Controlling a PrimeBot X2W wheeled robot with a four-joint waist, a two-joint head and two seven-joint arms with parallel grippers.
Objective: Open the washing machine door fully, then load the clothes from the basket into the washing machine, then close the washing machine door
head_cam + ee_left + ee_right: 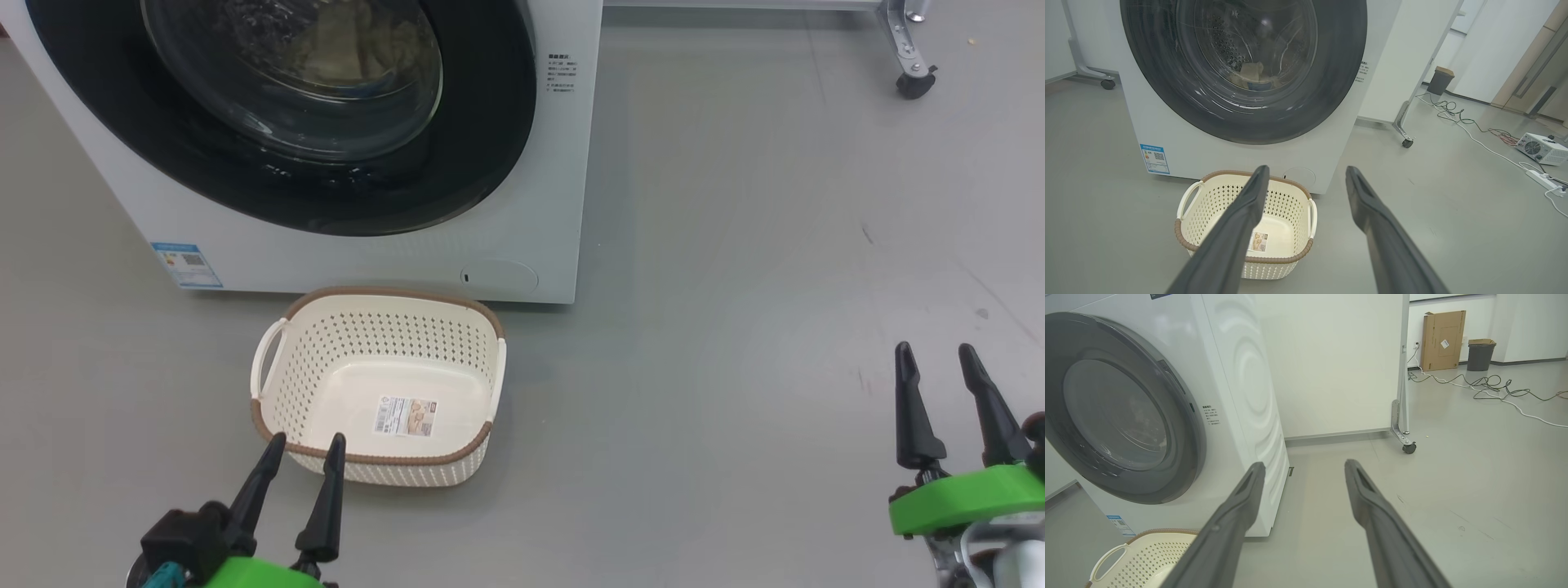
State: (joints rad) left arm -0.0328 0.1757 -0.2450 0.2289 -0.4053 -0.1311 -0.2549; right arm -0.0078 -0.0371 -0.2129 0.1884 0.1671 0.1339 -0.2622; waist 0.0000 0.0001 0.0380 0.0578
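The left gripper and right gripper are hovering, fingers spread and empty, the basket sitting at six o'clock of the shut door.

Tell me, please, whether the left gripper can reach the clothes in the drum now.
Probably not: the washing machine door looks shut, standing between the open left gripper and the clothes.

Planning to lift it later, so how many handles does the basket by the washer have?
2. The left handle is on the basket's left side, and the right handle is on the opposite side. No others seem hidden.
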